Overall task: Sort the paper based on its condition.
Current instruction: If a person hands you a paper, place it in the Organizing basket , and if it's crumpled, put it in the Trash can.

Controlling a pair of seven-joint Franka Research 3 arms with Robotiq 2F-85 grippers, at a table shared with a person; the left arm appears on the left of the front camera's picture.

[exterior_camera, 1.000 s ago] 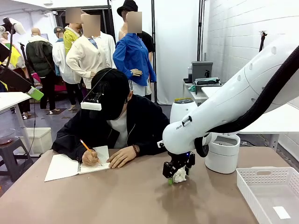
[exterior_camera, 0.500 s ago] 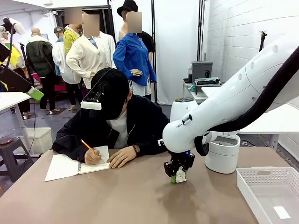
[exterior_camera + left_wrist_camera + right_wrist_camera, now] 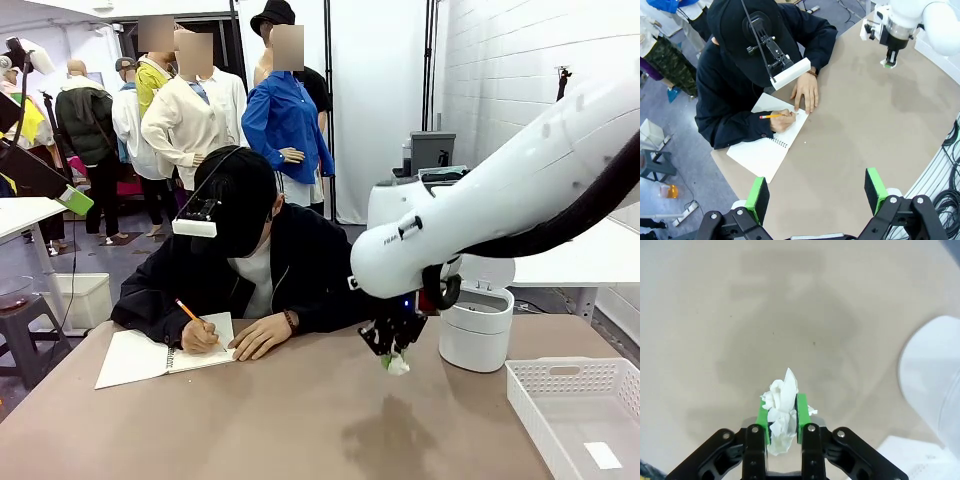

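two green pads (image 3: 763, 412) of the right gripper (image 3: 782, 409) are clamped on the crumpled paper (image 3: 785, 390), which bulges out past the fingertips. the pinch takes it across its middle, likely so the loose folds cannot slip free. in the front view this gripper (image 3: 392, 350) points down, and the paper (image 3: 397, 364) hangs clear of the table (image 3: 250, 420) with a soft shadow beneath it. so the wad is in the air and rests on nothing.

the left gripper (image 3: 816, 192) hangs high above the table with its jaws wide apart and nothing between them. it looks down on the scene from there, well out of the other arm's way.

at the near right corner stands a white slotted basket (image 3: 575, 375) with one flat slip (image 3: 603, 455) in it. a little farther off, just beyond the held paper, is a white lidded bin (image 3: 475, 335). my guess is that flat sheets go to the basket and wrinkled ones to the bin, which would make the bin the likely place for this wad.

across the table a person in a dark jacket leans over an open spiral notebook (image 3: 140, 358). one hand (image 3: 195, 335) writes with a yellow pencil (image 3: 186, 310), and the other hand (image 3: 262, 335) lies flat beside the page, probably to steady it.

the tabletop is plain matt brown. behind it are white partition walls, a painted block wall at the right, and a low shelf with grey equipment.
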